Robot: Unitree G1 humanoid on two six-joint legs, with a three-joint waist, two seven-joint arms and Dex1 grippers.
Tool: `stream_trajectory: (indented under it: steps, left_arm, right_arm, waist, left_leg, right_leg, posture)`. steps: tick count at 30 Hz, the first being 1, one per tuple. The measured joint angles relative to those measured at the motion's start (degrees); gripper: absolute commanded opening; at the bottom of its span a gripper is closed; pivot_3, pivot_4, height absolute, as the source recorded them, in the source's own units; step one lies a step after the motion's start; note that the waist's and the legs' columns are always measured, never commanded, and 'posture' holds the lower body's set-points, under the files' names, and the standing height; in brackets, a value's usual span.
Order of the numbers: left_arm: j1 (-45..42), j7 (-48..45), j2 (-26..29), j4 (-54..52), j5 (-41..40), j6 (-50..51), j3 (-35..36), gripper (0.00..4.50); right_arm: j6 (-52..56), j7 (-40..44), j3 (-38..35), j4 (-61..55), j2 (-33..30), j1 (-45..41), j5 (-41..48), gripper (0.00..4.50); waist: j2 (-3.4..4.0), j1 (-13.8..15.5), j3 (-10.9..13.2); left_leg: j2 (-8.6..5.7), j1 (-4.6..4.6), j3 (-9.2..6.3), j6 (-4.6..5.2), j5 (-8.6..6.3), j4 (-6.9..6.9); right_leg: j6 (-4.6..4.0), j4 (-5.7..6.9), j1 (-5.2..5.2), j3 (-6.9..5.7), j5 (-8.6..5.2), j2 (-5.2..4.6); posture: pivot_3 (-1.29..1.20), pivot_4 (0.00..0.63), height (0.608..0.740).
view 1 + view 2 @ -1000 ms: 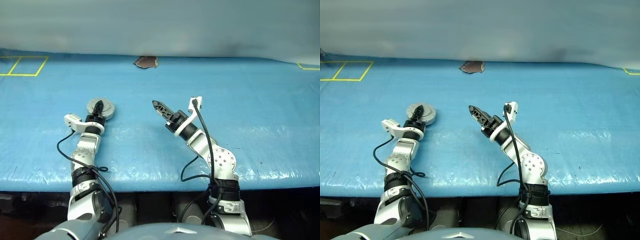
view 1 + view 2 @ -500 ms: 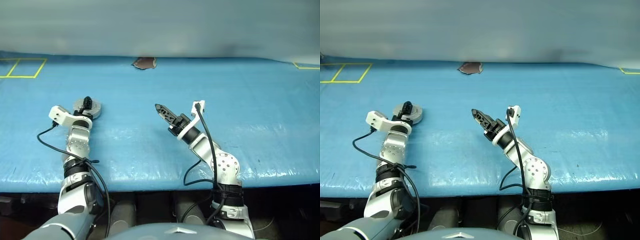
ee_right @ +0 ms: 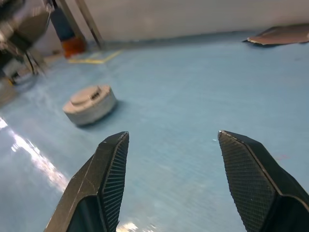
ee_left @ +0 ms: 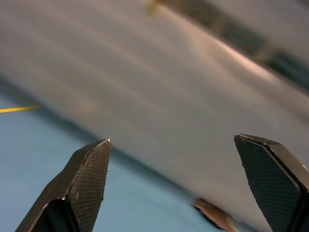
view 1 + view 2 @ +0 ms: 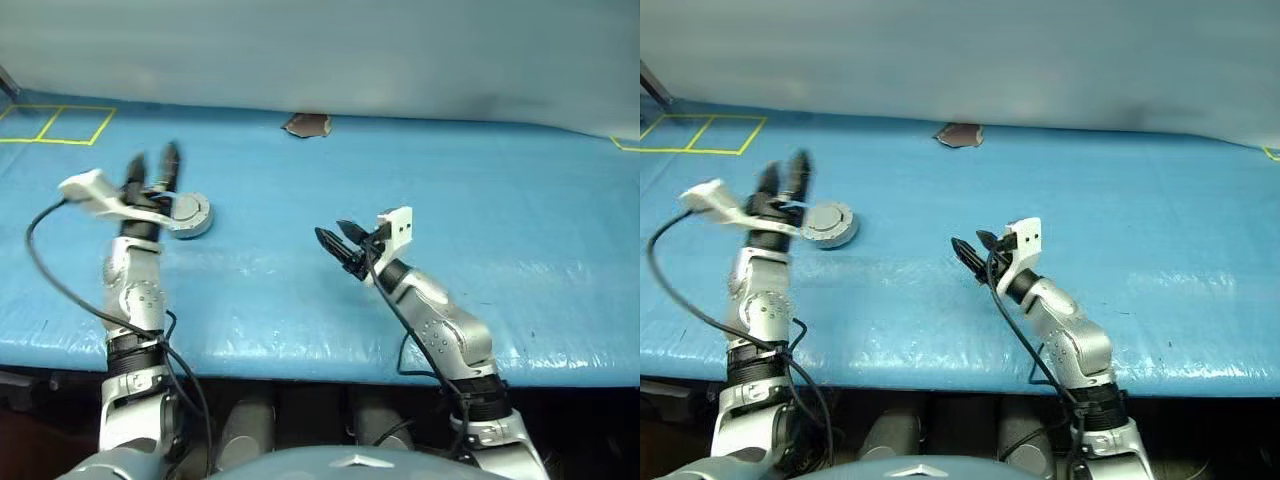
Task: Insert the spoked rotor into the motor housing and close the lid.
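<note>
- Grey motor housing (image 5: pixel 829 223), lid (image 3: pixel 87 96) shut on top, sits flat on the blue table (image 5: pixel 1120 230), round face up.
- Left gripper (image 5: pixel 783 173) hovers just beside it, fingers spread wide, empty.
- Right gripper (image 5: pixel 975 247) is well apart, parted, empty.

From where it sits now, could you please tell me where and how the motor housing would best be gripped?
Probably across its round side wall, coming from above. The motor housing lies flat on the blue table with its lid closed on top, a low can with nothing touching it. The open left pincer is nearest.
</note>
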Motion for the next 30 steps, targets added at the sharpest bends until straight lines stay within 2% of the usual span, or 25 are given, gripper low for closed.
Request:
stream_trajectory:
  steps: [3, 6, 8, 9, 13, 19, 30]
  left_arm:
    - [2.15, -11.4, 8.02, -3.27, 9.93, 2.2, -15.77, 4.45]
    - [3.81, -17.86, 10.73, -1.28, 16.56, 1.77, -23.3, 4.5]
    - [3.8, -19.74, 11.1, 0.61, 17.84, 0.98, -23.66, 4.5]
    - [3.78, -20.78, 11.9, 1.49, 19.03, 0.22, -23.7, 4.5]
    - [3.99, -22.61, 12.76, 4.9, 21.58, -2.08, -23.65, 4.5]
    - [4.77, -23.12, 12.16, 5.07, 21.58, -3.47, -22.92, 4.5]
    - [4.96, -23.34, 10.66, 5.04, 21.5, -3.81, -21.12, 4.5]
  right_arm:
    - [-0.8, 4.77, -0.79, -0.42, -5.54, 1.94, -1.23, 3.11]
    - [-0.77, 9.1, -2.27, -1.42, -10.06, 3.51, -1.04, 3.64]
    - [-0.69, 10.63, -3.07, -1.91, -11.22, 3.5, -1.0, 4.27]
    - [-0.49, 11.67, -3.05, -2.19, -11.87, 3.5, -0.97, 4.44]
    - [-0.09, 13.4, -1.95, -2.07, -12.14, 3.73, -1.75, 4.44]
    - [-0.02, 13.08, -0.14, -1.44, -11.41, 3.67, -4.27, 4.44]
    - [0.1, 13.19, 0.05, -1.06, -10.15, 3.69, -6.03, 4.44]
  waist:
    - [0.09, -1.1, -0.04]
    - [0.08, -2.02, -0.01]
    - [0.06, -2.07, 0.0]
    - [0.07, -2.04, 0.0]
    - [0.05, -1.57, 0.01]
    - [0.04, -0.55, 0.02]
    - [0.04, -0.4, 0.02]
  left_leg:
    - [0.14, 0.21, 0.18, 0.01, -0.01, -0.2]
    - [0.3, 0.24, 0.22, 0.02, 0.0, -0.38]
    - [0.39, 0.23, 0.16, 0.02, 0.01, -0.38]
    - [0.4, 0.24, 0.14, 0.02, 0.0, -0.39]
    - [0.26, 0.14, 0.15, 0.02, 0.0, -0.35]
    - [0.16, 0.07, 0.17, 0.02, 0.01, -0.32]
    - [0.17, 0.09, 0.16, 0.02, 0.01, -0.26]
  right_leg:
    - [-0.15, 0.18, -0.09, 0.11, -0.09, 0.07]
    - [-0.32, 0.33, -0.29, 0.13, -0.19, 0.19]
    - [-0.37, 0.36, -0.31, 0.07, -0.22, 0.3]
    - [-0.4, 0.36, -0.29, 0.06, -0.23, 0.31]
    - [-0.33, 0.26, -0.28, 0.06, -0.2, 0.15]
    - [-0.24, 0.2, -0.29, 0.06, -0.16, 0.02]
    - [-0.23, 0.24, -0.26, 0.04, -0.15, 0.03]
  posture:
    - [0.0, 0.15, 0.74]
    - [0.0, 0.15, 0.74]
    - [0.0, 0.15, 0.74]
    - [0.0, 0.15, 0.74]
    - [0.0, 0.15, 0.74]
    - [0.0, 0.15, 0.74]
    - [0.0, 0.15, 0.74]
